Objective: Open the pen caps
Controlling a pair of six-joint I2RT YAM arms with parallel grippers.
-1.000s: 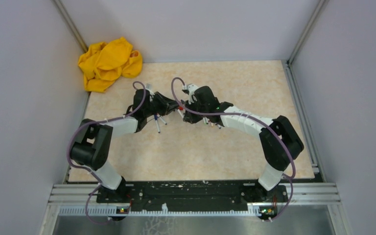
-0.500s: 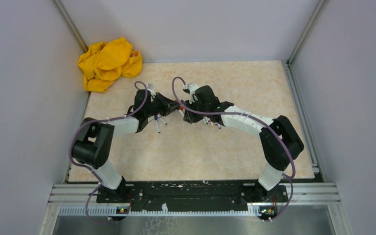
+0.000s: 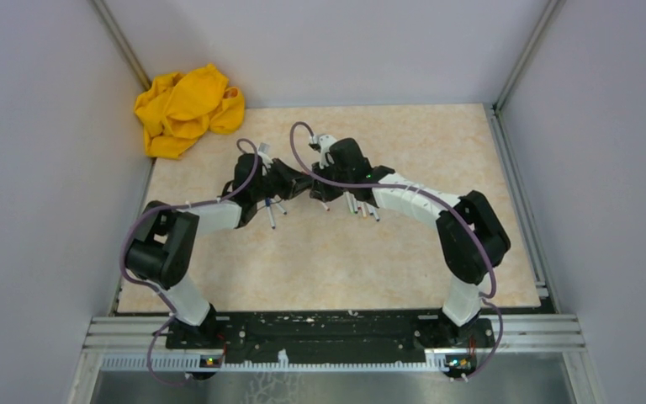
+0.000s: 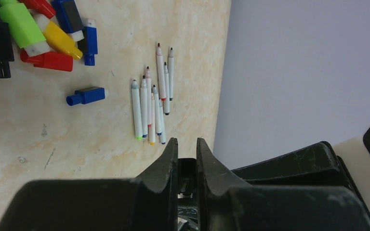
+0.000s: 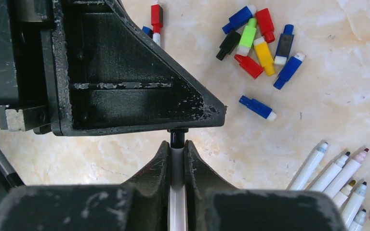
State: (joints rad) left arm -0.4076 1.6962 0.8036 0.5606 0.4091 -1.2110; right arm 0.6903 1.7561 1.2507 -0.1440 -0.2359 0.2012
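At the middle of the desk [image 3: 345, 261], the two arms meet tip to tip over one pen [image 5: 177, 166]. The right fingers [image 5: 165, 153] are closed narrow on its white barrel, which runs straight out of them toward 12 o'clock in the right wrist view. Its black cap [image 5: 178, 136] sits just past their tips and passes under the left fingers [image 5: 125, 82]. Seen from the left wrist, those fingers [image 4: 171, 154] stand nearly together with something dark in the slot between them (most likely that cap, though the slot is too dim to be sure).

So the pen's long axis lies slantwise across the line joining the two arms, roughly 11 to 5 o'clock from above. The pull that frees the cap should, I judge, go straight along it, each arm backing toward its own end of the pen. Sideways drift would likely bend the thin barrel rather than part the joint. Neither arm is nearer, since both are on the pen.

At the right fingers' 1 o'clock lies a heap of loose caps [image 5: 253, 41], with one blue cap [image 5: 257, 107] apart from it. At 4 o'clock is a row of uncapped pens [image 5: 339, 178]. All lie flat on the pale marbled desk, off the pull line. A crumpled yellow cloth [image 3: 187, 108] sits in the 11 o'clock corner, and grey walls [image 3: 42, 168] close three sides, with room on both flanks.
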